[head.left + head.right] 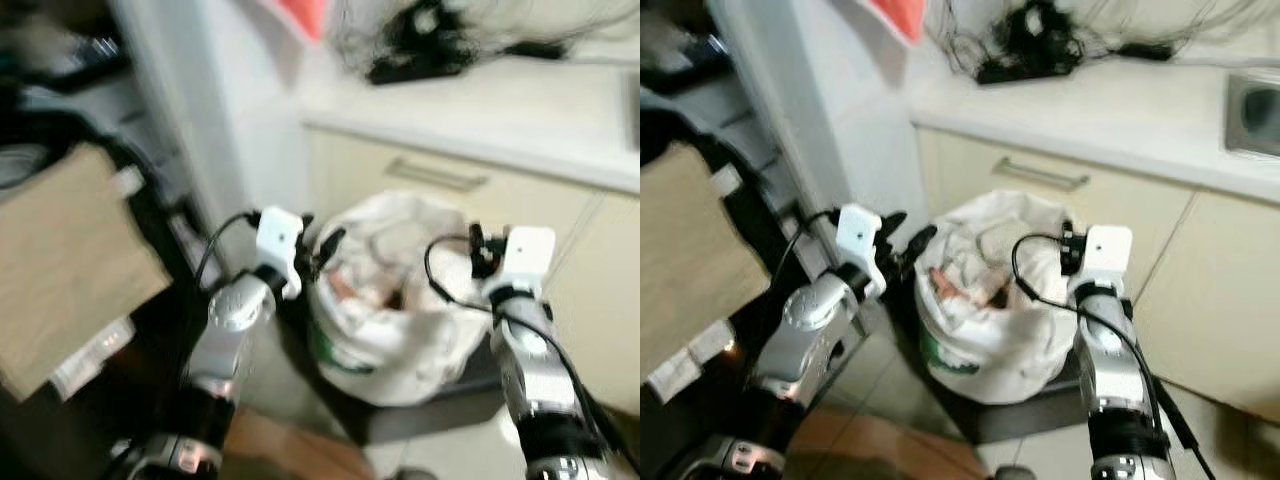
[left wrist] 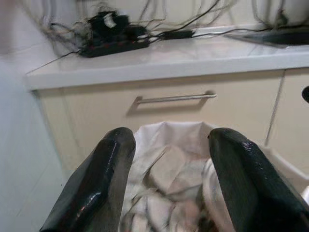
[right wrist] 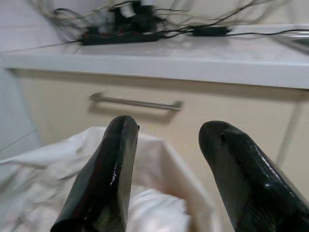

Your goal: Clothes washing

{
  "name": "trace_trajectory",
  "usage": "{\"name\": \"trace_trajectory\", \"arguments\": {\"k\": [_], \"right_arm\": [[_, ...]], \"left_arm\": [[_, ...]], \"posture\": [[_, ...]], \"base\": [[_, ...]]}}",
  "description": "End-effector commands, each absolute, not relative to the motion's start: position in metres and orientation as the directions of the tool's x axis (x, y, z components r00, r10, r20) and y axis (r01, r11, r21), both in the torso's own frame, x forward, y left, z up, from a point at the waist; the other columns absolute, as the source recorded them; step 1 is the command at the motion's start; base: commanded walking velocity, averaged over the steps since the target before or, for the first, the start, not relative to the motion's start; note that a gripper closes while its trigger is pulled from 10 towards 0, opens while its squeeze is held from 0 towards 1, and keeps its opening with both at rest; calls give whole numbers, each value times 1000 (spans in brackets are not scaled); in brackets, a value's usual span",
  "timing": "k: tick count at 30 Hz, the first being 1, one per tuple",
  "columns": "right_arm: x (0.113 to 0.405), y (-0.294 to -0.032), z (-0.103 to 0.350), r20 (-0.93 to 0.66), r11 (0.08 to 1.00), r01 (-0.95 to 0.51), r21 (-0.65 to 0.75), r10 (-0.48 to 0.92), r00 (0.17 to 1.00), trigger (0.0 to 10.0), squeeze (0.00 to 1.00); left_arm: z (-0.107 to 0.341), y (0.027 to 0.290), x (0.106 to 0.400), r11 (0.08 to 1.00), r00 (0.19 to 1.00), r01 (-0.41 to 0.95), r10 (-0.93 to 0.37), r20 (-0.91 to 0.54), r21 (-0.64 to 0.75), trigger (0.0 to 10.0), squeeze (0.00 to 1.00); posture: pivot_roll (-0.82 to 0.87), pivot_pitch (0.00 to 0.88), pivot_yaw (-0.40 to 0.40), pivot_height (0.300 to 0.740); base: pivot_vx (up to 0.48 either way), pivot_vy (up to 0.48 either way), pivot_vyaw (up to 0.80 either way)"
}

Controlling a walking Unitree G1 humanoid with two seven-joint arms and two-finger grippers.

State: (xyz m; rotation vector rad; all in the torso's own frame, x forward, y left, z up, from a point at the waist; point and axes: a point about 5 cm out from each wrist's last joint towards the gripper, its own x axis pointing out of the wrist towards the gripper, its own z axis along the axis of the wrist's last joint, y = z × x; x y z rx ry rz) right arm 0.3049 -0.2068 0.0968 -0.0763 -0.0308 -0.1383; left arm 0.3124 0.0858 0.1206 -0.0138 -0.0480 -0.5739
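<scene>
Left gripper: we held its black fingers spread wide apart over the near-left rim of the laundry basket, gripping nothing.
Right gripper: fingers likewise parted and empty, poised above the basket's right side.
Basket: it stood on the floor against the cabinet, heaped with pale clothes.
Beyond: a drawer handle, then tangled cables on the white counter.

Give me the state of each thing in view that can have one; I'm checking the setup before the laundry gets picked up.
Laundry basket: upright on the floor, full of crumpled clothes.
Drawer: shut, handle horizontal.
Left gripper: open, holding nothing, over the basket's near rim.
Right gripper: open, holding nothing, above the basket's edge.
Cables: tangled in a heap on the counter.
</scene>
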Motion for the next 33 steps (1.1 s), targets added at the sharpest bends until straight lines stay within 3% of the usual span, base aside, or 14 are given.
{"name": "trace_trajectory", "arguments": {"k": [1, 7, 11, 17, 19, 26, 33], "right_arm": [[311, -206, 103, 49, 990, 128, -66, -125, 991, 10000, 0], [327, -208, 108, 14, 991, 114, -66, -113, 994, 10000, 0], [343, -207, 109, -60, 989, 140, 48, -137, 989, 10000, 0], [355, -216, 108, -130, 973, 217, 75, -206, 970, 10000, 0], [359, -221, 97, -246, 948, 292, 126, -255, 935, 10000, 0], [349, -221, 65, -448, 881, 409, 237, -274, 851, 10000, 0], [345, -220, 58, -492, 871, 431, 234, -277, 825, 10000, 0]], "left_arm": [[126, 82, 314, 839, 838, 543, -543, 52, 21, 10000, 0], [127, 84, 317, 862, 861, 506, -507, 47, 30, 10000, 0], [127, 84, 317, 861, 860, 507, -508, 50, 25, 10000, 0], [129, 86, 314, 859, 857, 511, -512, 56, 29, 10000, 0], [129, 90, 312, 860, 859, 509, -510, 53, 32, 10000, 0], [132, 102, 308, 865, 864, 499, -501, 47, 58, 10000, 0], [134, 112, 303, 868, 869, 490, -494, 32, 82, 10000, 0]], "posture": [[-209, 0, 72, 724], [-205, 0, 76, 724], [-196, 0, 75, 724], [-164, 0, 68, 724], [-141, 0, 64, 724], [-88, 0, 58, 724], [-37, 0, 62, 724]], "base": [[480, 0, 0], [480, 0, 0], [0, 0, 0], [0, 0, 0], [0, 0, 0], [0, 0, 0], [0, 0, 0]]}}
